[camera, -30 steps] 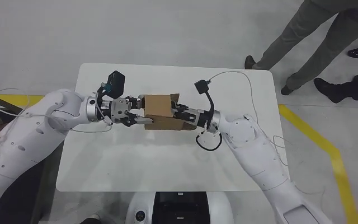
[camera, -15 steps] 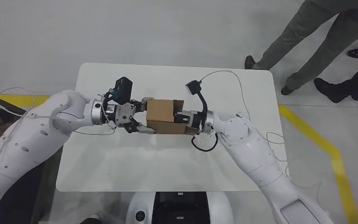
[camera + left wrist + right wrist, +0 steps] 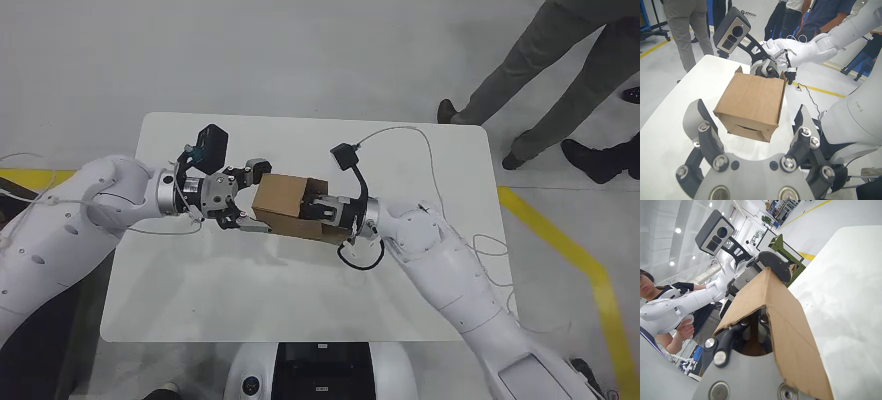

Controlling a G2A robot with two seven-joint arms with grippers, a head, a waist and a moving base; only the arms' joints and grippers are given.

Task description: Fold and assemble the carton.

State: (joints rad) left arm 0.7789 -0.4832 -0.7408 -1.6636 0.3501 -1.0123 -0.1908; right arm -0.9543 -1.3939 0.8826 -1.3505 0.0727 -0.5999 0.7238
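Your right claw pinched the carton wall; left claw was spread wide around its left end.

One carton, one table, two pairs of jaws.

Matt brown cardboard carton, smooth white bench.
Carton edges ragged; left claw dull grey metal, black pads.

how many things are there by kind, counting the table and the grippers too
carton: 1
grippers: 2 (left gripper, right gripper)
table: 1
total: 4
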